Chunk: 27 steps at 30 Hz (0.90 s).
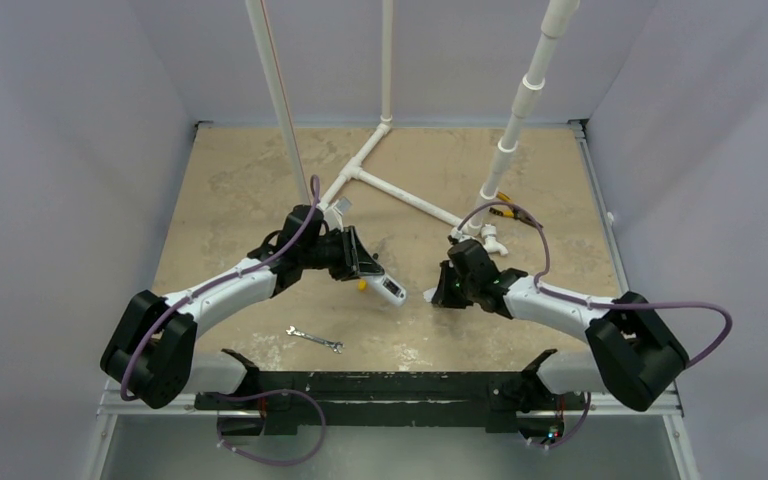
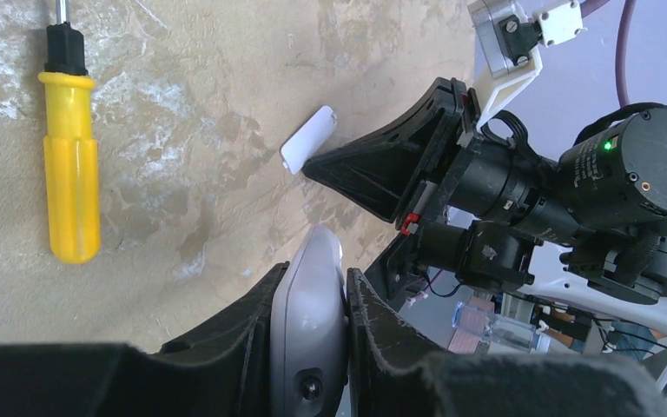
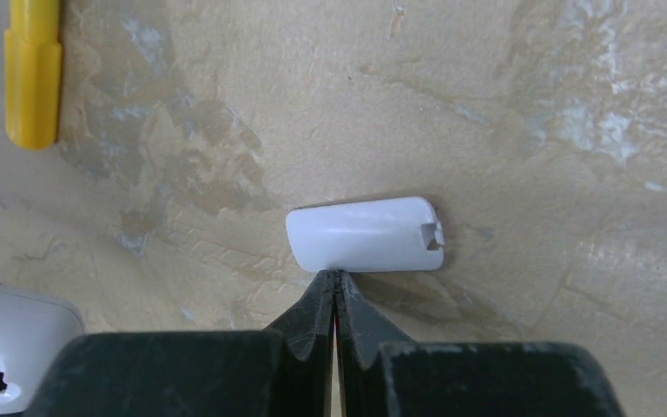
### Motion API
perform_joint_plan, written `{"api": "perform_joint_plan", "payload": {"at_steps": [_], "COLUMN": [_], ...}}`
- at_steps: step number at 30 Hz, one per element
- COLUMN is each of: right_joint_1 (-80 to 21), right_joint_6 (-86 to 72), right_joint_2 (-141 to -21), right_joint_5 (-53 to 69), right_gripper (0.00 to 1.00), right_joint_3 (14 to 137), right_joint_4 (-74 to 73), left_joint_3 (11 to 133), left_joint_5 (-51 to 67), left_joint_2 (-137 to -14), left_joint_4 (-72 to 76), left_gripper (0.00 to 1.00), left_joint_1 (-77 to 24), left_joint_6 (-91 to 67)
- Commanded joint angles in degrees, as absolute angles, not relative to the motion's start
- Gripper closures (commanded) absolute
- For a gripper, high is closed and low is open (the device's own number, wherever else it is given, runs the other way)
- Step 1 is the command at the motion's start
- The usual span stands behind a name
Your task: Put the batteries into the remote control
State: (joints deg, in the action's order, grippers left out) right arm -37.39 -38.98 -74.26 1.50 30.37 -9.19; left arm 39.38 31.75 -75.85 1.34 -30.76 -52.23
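The biggest risk here is to the small white battery cover (image 3: 365,234), which lies flat and loose on the table (image 3: 530,104). The right gripper (image 3: 336,280) has its fingers pressed fully together with nothing between them, and its tip touches the near long edge of the cover. Any forward push would likely skate the cover across the smooth surface instead of picking it up, and closed fingers cannot take hold of it at all. The left gripper (image 2: 317,276) is clamped on the remote control (image 2: 314,330), holding it by its sides up off the table, just to the left of the right gripper. The hold is narrow on a rounded, slippery body, so in my judgement the remote could twist or slide out if the other arm presses against it. There are no boxes or trays in view. The only holder is the remote's own battery bay, and the pictures do not show its inside, so I cannot tell whether it is filled. No batteries show anywhere, which may stall the job. A yellow screwdriver (image 2: 69,174) lies near, and a wrench (image 1: 315,340) sits well apart towards the arm bases
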Motion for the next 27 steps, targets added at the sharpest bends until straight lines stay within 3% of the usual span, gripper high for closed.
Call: {"api": "perform_joint_plan", "payload": {"at_steps": [1,8,18,27], "right_joint_1": [-37.8,-37.8,-37.6,-36.8], "right_joint_6": [-37.1,-33.8,-26.9,-24.6], "right_joint_2": [-77.8,-82.7,-75.6,-82.3], "right_joint_5": [0.1,-0.6,-6.8,-12.4], "right_gripper": [1.00,1.00,1.00,1.00], "right_joint_3": [30.7,37.0,40.8,44.7], "right_joint_4": [-7.9,-7.2,-9.7,-12.5], "left_joint_3": [41.7,41.6,41.4,41.1], "left_joint_5": [32.5,32.1,32.2,32.4], "left_joint_2": [-75.1,-74.3,-73.5,-73.0], "left_joint_4": [2.5,2.2,1.8,1.9], "left_gripper": [1.00,1.00,1.00,1.00], "left_joint_1": [-30.3,-30.0,-29.6,-29.6], "left_joint_6": [-51.1,-51.2,-50.8,-50.9]}}
